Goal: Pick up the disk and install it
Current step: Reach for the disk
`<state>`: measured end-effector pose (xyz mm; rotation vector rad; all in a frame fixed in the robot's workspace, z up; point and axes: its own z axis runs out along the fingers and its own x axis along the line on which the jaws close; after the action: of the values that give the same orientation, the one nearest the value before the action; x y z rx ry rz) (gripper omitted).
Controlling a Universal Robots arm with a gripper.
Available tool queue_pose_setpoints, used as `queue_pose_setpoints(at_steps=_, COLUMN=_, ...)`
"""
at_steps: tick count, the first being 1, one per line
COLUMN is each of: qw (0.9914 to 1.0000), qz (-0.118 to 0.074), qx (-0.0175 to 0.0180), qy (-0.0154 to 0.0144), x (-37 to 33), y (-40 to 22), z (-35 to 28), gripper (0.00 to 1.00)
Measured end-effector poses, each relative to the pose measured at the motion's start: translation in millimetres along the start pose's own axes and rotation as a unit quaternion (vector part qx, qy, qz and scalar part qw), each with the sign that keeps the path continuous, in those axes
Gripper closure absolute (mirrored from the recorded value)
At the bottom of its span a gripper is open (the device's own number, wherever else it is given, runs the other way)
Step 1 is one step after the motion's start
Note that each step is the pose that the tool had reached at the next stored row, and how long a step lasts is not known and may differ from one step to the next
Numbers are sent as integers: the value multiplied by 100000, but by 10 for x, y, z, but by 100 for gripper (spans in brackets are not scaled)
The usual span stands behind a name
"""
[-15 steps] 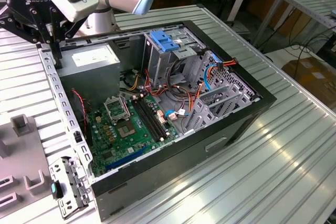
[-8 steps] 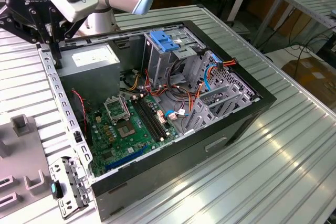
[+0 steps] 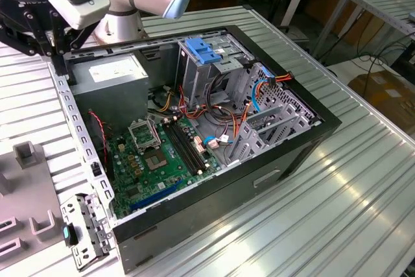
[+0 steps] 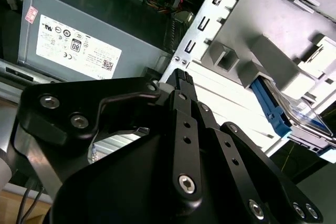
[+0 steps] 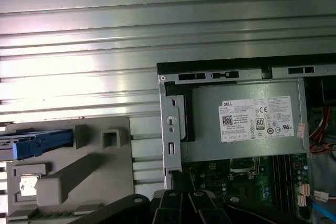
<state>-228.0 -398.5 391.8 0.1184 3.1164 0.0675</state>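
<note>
The tool [image 3: 57, 53] hangs over the corner of the open computer case [image 3: 324, 121] on the exterior view's left, right above the edge where the power supply [image 3: 110, 76] sits. The tool is shut, with nothing in it: both wrist views catch its black linkages [image 4: 181, 77] [image 5: 189, 203] with the fingers together. It isn't touching the disk.

The disk [image 5: 39, 142] is parked in a grey fixture [image 5: 89, 166] outside the case, with its blue edge frame sticking out past the fixture's blocks. The second wrist view shows it [image 4: 302, 119] tucked between those blocks [image 4: 273, 61], well apart from the tool.

For room to move, a narrow strip of ribbed metal surface [image 5: 157, 24] runs between the fixture and the case's silver side rail [image 5: 170, 129], so the two are just beside each other without touching.

Inside the case, the blue latch plate [image 3: 204, 50] sits on top of the drive cage. Orange, red and blue cables [image 3: 259, 85] crowd the space right next to it. The motherboard [image 3: 162, 160] lies flat below the cage.
</note>
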Motion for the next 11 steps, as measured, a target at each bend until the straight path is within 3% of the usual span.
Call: queue_pose_setpoints(at_steps=11, qw=100000, qz=9, qx=-6, qy=202, x=194, y=-15, z=2, gripper=89)
